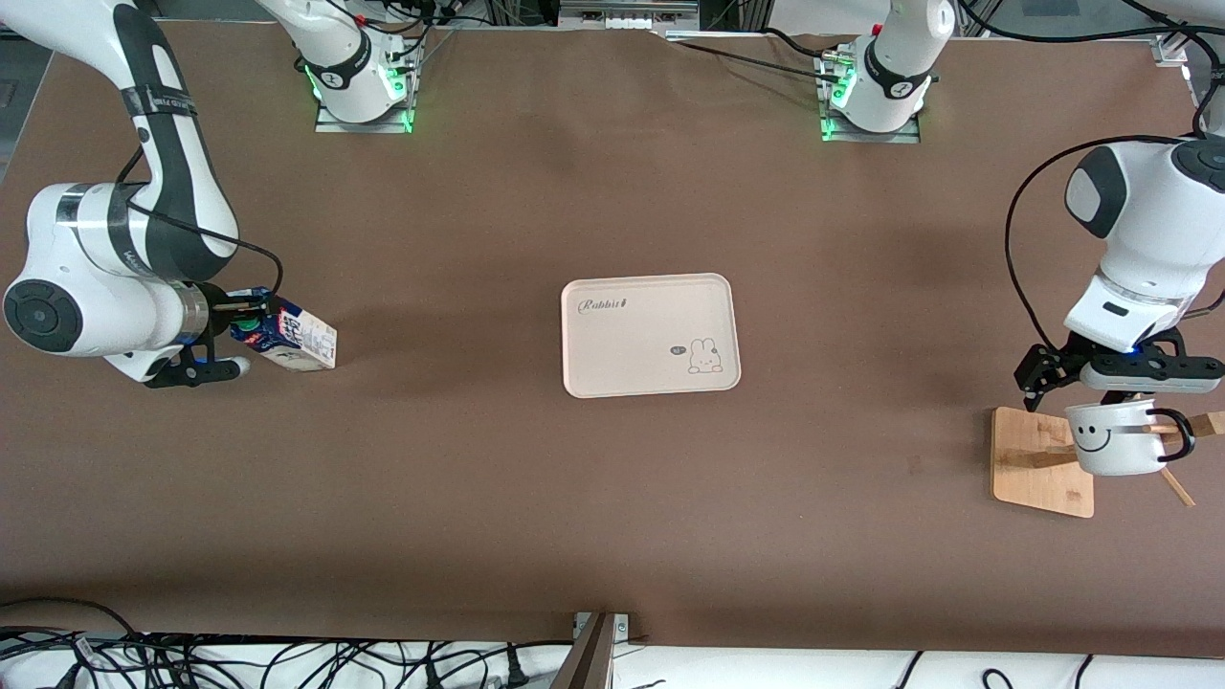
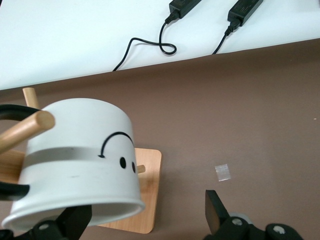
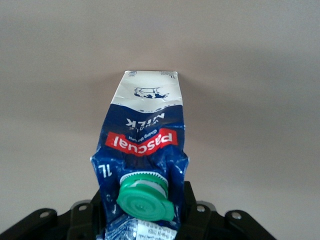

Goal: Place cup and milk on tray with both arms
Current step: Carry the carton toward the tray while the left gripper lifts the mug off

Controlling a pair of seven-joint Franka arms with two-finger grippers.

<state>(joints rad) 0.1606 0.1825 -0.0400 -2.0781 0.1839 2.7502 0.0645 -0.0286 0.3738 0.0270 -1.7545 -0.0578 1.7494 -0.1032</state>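
At mid-table – tray (image 1: 651,335): you see it bare, flat.
Right gripper (image 1: 230,330): clamped on the milk (image 1: 292,338) at its capped top; carton tilted, at the right arm's end.
Left gripper (image 1: 1115,378): fingers spread – one inside the cup (image 1: 1115,438), which hangs on the wooden stand (image 1: 1038,464).

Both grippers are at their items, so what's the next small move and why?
Probably close the left gripper on the cup's rim first, then lift the cup off the wooden stand: a peg still runs through its handle. The left gripper is at its rim, the right gripper grips the milk, and the tray is empty.
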